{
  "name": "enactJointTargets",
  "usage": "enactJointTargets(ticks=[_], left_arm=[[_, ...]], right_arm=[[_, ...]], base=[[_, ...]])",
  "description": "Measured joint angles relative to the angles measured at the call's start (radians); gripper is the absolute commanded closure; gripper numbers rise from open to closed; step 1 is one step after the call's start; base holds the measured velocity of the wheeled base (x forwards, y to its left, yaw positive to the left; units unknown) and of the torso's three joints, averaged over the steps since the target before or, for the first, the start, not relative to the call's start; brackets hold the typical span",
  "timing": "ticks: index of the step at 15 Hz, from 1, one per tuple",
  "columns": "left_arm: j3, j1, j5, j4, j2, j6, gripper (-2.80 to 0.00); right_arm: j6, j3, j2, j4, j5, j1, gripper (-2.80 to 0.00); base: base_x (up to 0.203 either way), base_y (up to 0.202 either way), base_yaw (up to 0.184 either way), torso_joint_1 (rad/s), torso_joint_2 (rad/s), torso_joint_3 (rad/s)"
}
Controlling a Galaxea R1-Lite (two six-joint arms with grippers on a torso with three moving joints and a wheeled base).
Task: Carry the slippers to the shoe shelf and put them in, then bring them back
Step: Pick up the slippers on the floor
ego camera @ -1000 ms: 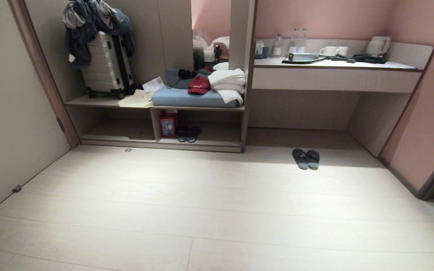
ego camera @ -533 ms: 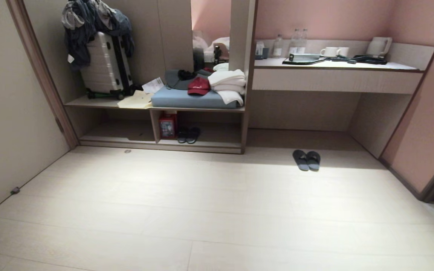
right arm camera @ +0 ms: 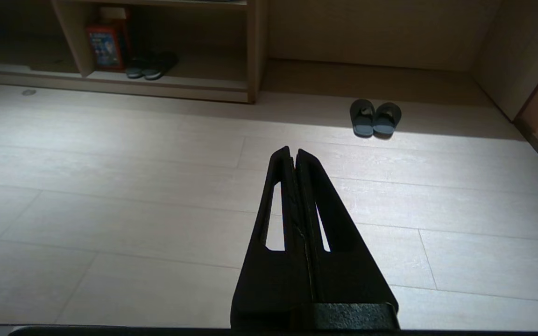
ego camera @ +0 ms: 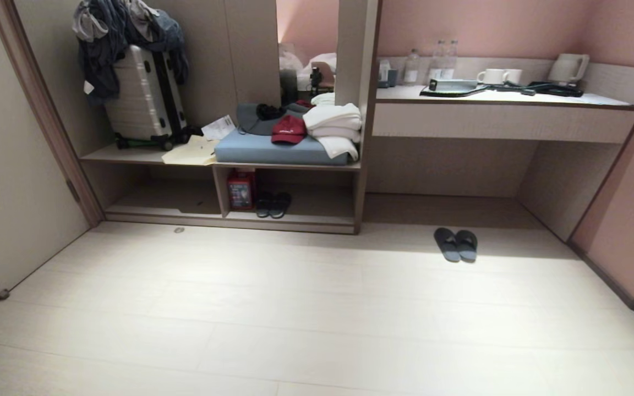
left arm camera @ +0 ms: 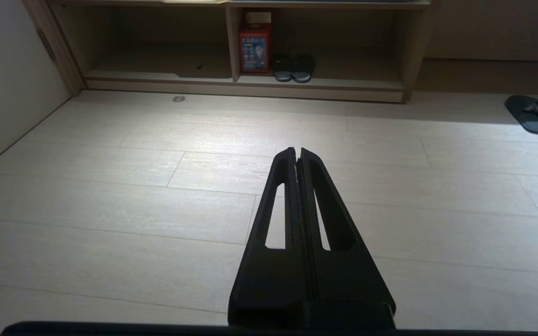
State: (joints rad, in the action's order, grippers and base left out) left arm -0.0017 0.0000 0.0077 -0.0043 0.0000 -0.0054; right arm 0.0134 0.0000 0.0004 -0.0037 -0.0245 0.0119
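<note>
The grey-blue slippers (ego camera: 455, 245) lie side by side on the pale floor in front of the desk recess, right of the shoe shelf (ego camera: 289, 223); they also show in the wrist views as slippers (right arm camera: 374, 118) and slippers (left arm camera: 536, 113). The low beige shoe shelf (left arm camera: 243, 86) has a divider panel and stands open-fronted. Neither arm shows in the head view. My left gripper (left arm camera: 296, 150) is shut and empty, far from the shelf. My right gripper (right arm camera: 293, 150) is shut and empty too, well short of the slippers.
A darker pair of slippers (ego camera: 273, 204) and a red box (ego camera: 240, 189) sit inside the shelf. A suitcase (ego camera: 141, 99), cushion, red cap and towels rest on top. The desk (ego camera: 504, 118) holds bottles, cups and a kettle. A wall (ego camera: 9, 165) closes the left side.
The whole head view has shifted: shelf and slippers sit lower and larger in the picture, so the camera has moved closer. The things themselves have not moved.
</note>
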Motion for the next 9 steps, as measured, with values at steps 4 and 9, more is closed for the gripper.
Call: enactJointTargets(ticks=[4, 9], left_arm=[[0.000, 0.000, 0.000, 0.002, 0.000, 0.000, 0.00], [0.000, 0.000, 0.000, 0.003, 0.000, 0.000, 0.00]], right_arm=[[0.000, 0.000, 0.000, 0.001, 0.000, 0.000, 0.00], [0.000, 0.000, 0.000, 0.001, 0.000, 0.000, 0.00]], base=[[0.196, 0.000, -0.001, 0.001, 0.00, 0.002], [0.197, 0.000, -0.002, 0.004, 0.00, 0.001]])
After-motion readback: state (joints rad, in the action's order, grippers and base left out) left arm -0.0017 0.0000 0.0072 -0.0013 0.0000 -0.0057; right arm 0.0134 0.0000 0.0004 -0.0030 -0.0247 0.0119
